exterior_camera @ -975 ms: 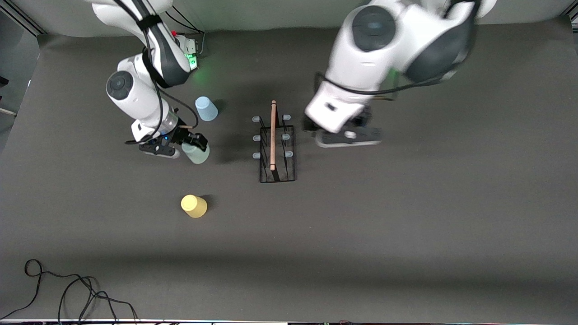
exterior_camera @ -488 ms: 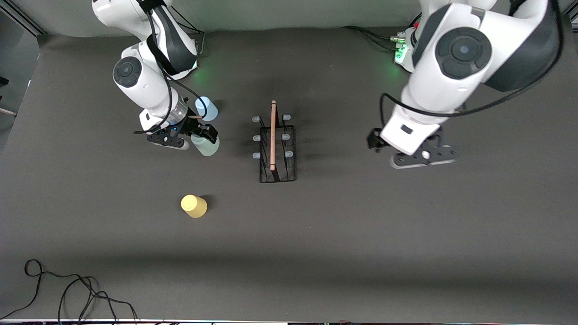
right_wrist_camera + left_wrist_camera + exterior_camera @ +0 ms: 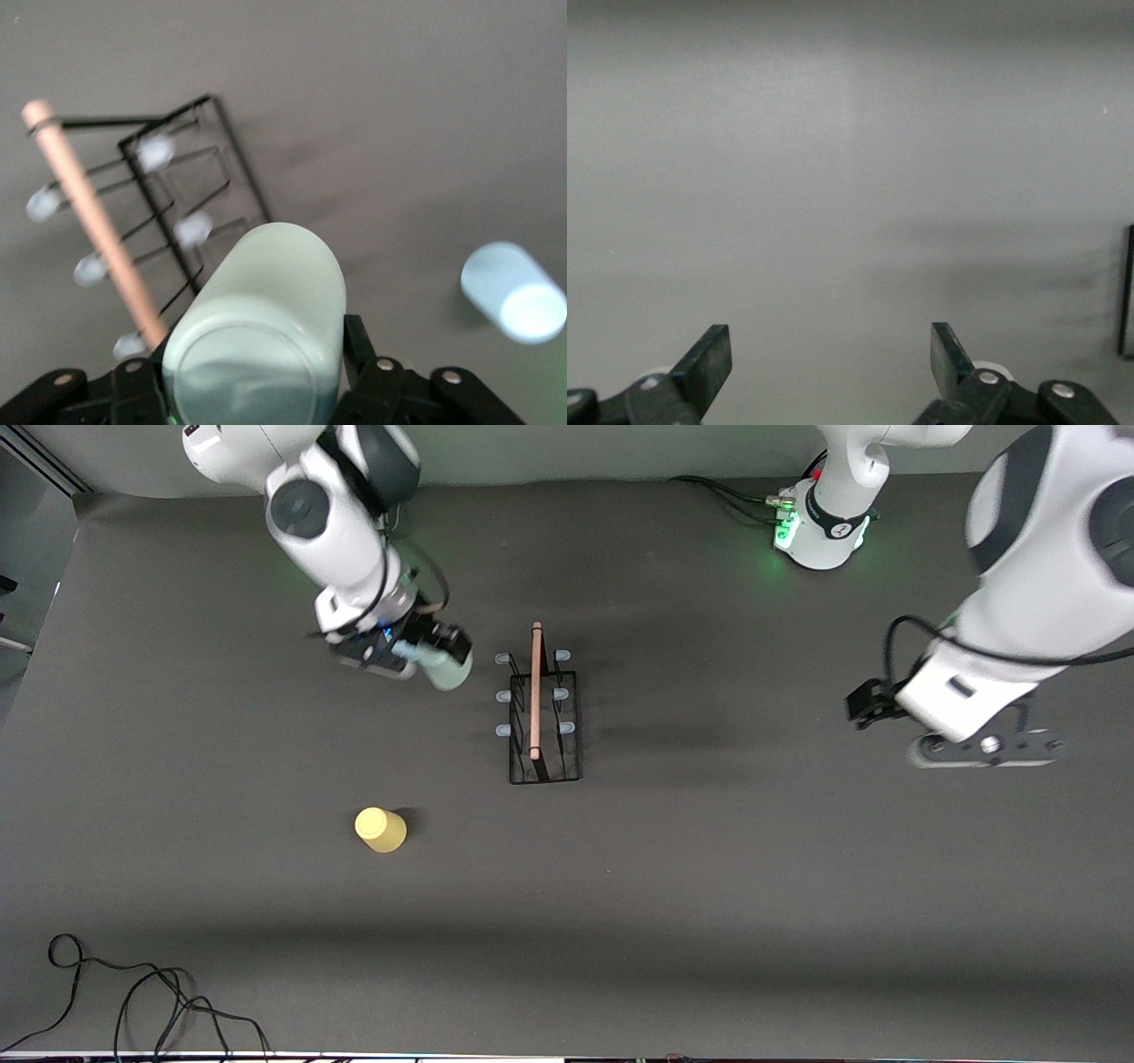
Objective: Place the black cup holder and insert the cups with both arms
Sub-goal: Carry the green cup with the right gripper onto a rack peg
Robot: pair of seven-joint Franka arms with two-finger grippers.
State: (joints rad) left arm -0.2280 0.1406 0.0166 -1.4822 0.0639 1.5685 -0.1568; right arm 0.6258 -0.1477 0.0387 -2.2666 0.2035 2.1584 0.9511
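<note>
The black cup holder (image 3: pixel 542 722) stands at mid-table, its wooden rod handle (image 3: pixel 536 691) on top. It also shows in the right wrist view (image 3: pixel 190 190). My right gripper (image 3: pixel 423 654) is shut on the pale green cup (image 3: pixel 448 671), held tilted in the air just beside the holder's prongs. The cup (image 3: pixel 261 332) fills the space between the right gripper's (image 3: pixel 255 363) fingers. A yellow cup (image 3: pixel 381 829) stands nearer the front camera. The light blue cup (image 3: pixel 514 292) shows clearly only in the right wrist view. My left gripper (image 3: pixel 983 750) (image 3: pixel 830 361) hangs open and empty over bare table at the left arm's end.
Black cables (image 3: pixel 133 1001) lie at the table's front corner on the right arm's end. The left arm's green-lit base (image 3: pixel 819 522) stands at the table's top edge. The dark mat (image 3: pixel 709 868) is bare around the holder.
The right gripper has lifted the green cup and carried it toward the holder. The left arm has swung away from the holder to its own end of the table.
</note>
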